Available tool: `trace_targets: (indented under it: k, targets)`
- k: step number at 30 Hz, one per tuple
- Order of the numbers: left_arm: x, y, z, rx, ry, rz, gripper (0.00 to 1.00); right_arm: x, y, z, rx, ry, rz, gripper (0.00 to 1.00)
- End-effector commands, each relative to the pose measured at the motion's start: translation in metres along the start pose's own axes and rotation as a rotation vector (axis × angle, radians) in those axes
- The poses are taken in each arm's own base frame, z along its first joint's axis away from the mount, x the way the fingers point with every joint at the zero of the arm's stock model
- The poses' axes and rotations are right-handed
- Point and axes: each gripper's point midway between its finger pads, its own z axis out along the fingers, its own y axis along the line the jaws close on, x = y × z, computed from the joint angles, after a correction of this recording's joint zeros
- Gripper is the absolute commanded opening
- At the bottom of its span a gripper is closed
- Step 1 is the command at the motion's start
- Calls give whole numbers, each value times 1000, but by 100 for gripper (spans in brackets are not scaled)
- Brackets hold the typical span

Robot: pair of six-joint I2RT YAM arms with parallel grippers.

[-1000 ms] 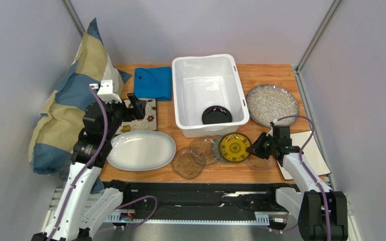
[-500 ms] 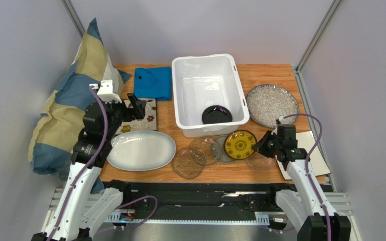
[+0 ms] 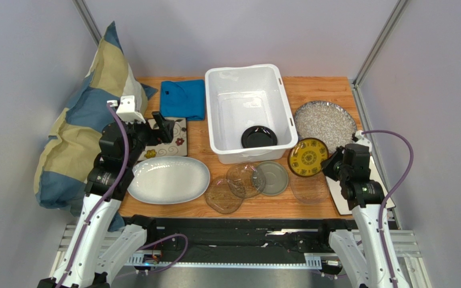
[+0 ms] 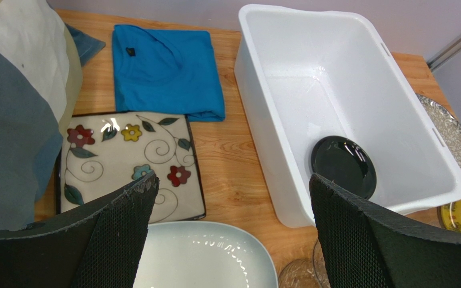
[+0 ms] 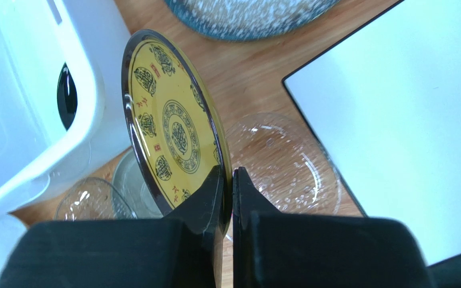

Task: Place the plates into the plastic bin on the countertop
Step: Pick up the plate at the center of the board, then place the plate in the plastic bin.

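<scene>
My right gripper [image 3: 326,166] [image 5: 228,177] is shut on the rim of a yellow patterned plate [image 3: 308,157] [image 5: 173,123]. That plate hangs tilted above the countertop [image 3: 311,87], just right of the plastic bin [image 3: 213,117] [image 5: 10,126]. A small black plate [image 3: 259,137] [image 4: 342,165] lies inside the bin. My left gripper [image 3: 164,126] [image 4: 233,179] hovers open over the floral square plate [image 3: 173,146] [image 4: 124,159] and white oval platter [image 3: 170,179]. Small glass plates [image 3: 224,195], a grey one [image 3: 273,178], the speckled round plate [image 3: 325,124] and a white square plate [image 5: 407,120] rest on the wood.
A folded blue cloth [image 3: 183,99] lies at the back left of the bin. A blue and cream pillow [image 3: 82,126] leans against the left wall beside my left arm. A clear glass plate [image 3: 309,187] sits under the raised yellow plate.
My right gripper closed on the yellow plate, lifted it off the overlapping small plates and carried it right and back, tipping it on edge. The grey plate beneath now shows. The left arm stayed still.
</scene>
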Motion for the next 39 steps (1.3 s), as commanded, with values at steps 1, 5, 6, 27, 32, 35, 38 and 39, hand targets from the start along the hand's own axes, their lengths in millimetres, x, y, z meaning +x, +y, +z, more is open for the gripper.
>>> trace_targets:
  k: [1,5,6,27,32,35,38,39]
  targets:
    - [-8,-2,-2,7,-27,-3,99,-49,-15,-25,121,-204,20,0]
    - [-9,-4,-2,16,-31,-6,99,-70,-20,-47,157,-301,25,0]
    - [-8,-3,-2,13,-29,-6,99,-80,-15,-56,132,-344,37,0]
    - [-2,-3,4,10,-4,-6,99,-69,115,-9,-512,-125,201,0]
    - [-3,-5,4,23,-5,-8,100,-61,115,8,-486,-54,221,0]
    - [-2,-4,5,17,1,-8,99,-56,113,18,-465,-28,225,0]
    - [-2,-6,4,29,-2,-9,99,-49,110,30,-442,11,234,0]
    - [-2,-6,5,25,-1,-9,99,-47,108,36,-428,22,242,0]
